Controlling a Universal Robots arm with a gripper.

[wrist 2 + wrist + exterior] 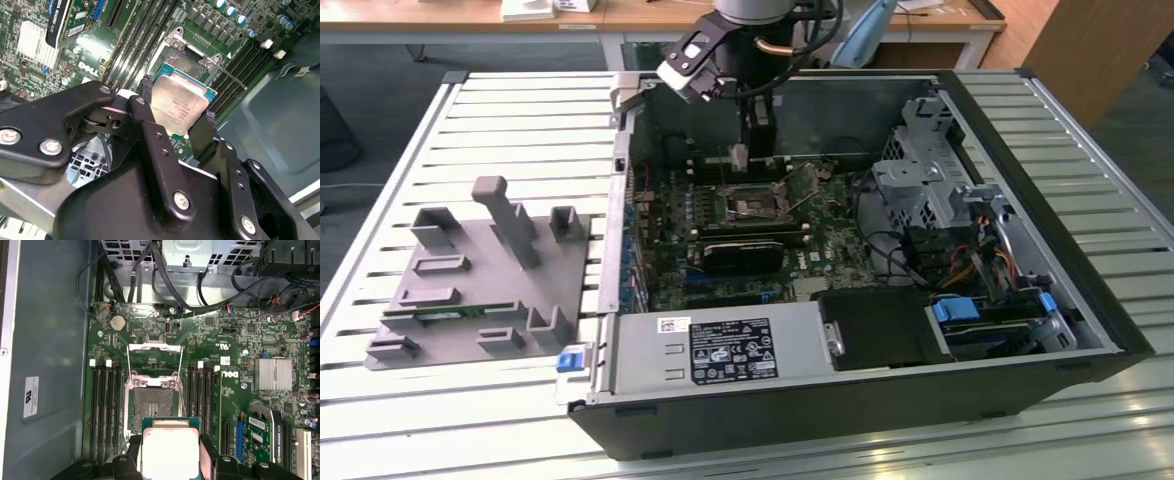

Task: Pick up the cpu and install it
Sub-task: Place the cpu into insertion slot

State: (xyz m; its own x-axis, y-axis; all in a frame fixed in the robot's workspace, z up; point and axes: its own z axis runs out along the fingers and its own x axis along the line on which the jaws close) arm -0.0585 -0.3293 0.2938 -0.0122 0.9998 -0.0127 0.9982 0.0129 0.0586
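Note:
My gripper [742, 158] hangs inside the open computer case [1067, 300], shut on the cpu [176, 106], a flat square chip with a silver metal top. The black fingers [145, 92] clamp two opposite edges of the chip. In the first wrist view the cpu [170, 452] sits between the fingers [207, 452], held above the motherboard and just short of the open socket [152, 404]. The socket's metal load plate [154, 360] is flipped up. From the exterior view the socket [754, 208] lies below and slightly in front of the gripper.
Memory slots [106, 405] flank the socket on both sides. A black card [740, 255] lies in front of the socket, and cables and a drive cage [921, 180] fill the case's right side. A grey fixture [474, 280] holding a green memory stick [447, 312] stands on the slatted table.

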